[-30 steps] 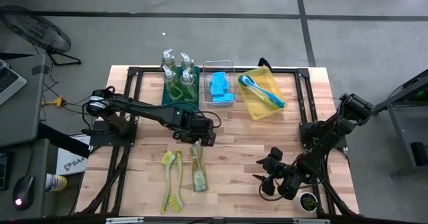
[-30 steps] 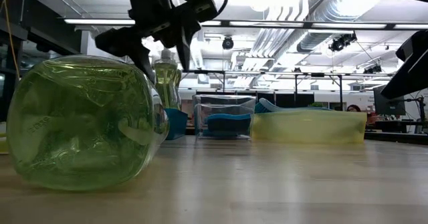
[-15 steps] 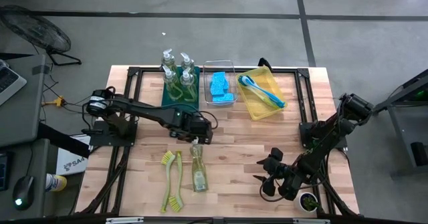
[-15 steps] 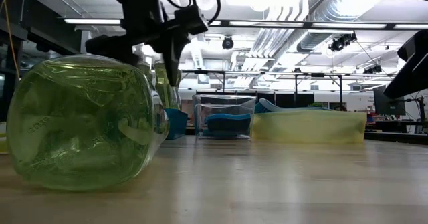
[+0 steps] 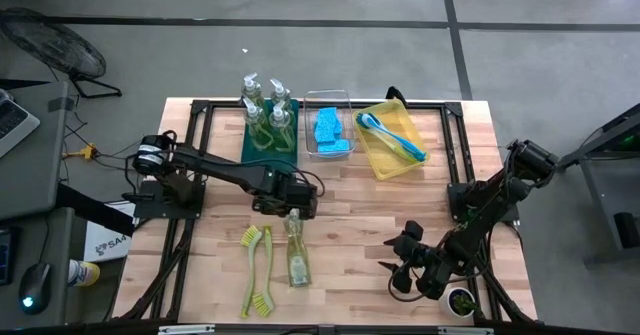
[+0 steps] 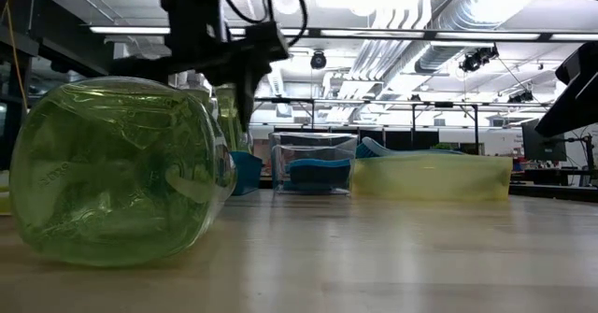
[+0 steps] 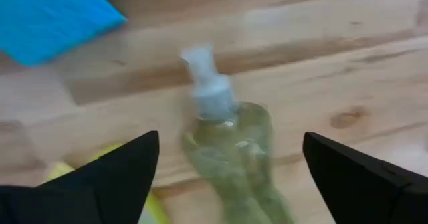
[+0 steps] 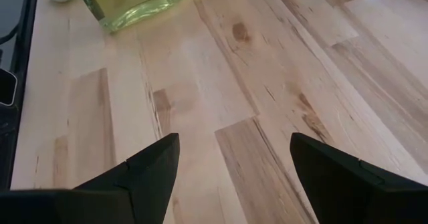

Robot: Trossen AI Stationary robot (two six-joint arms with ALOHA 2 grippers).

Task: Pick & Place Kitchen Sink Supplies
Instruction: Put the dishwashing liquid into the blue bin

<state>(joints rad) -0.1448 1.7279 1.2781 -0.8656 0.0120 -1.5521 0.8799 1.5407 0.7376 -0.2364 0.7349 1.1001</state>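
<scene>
We see the wooden table (image 5: 350, 225) filling the middle of the high view. Near its centre the left hand (image 5: 291, 207) hangs with fingers spread wide, over the pump of a soap bottle (image 5: 297, 255) (lying flat, pump toward the hand). Two yellow-green brushes (image 5: 256, 270) lie just left of it. At lower right the right hand (image 5: 400, 263) waits, fingers apart, holding nothing.

Even overhead light from bright ceiling strips (image 6: 392, 33) in the low view; left wrist view motion-blurred; soft shadows, little glare.
</scene>
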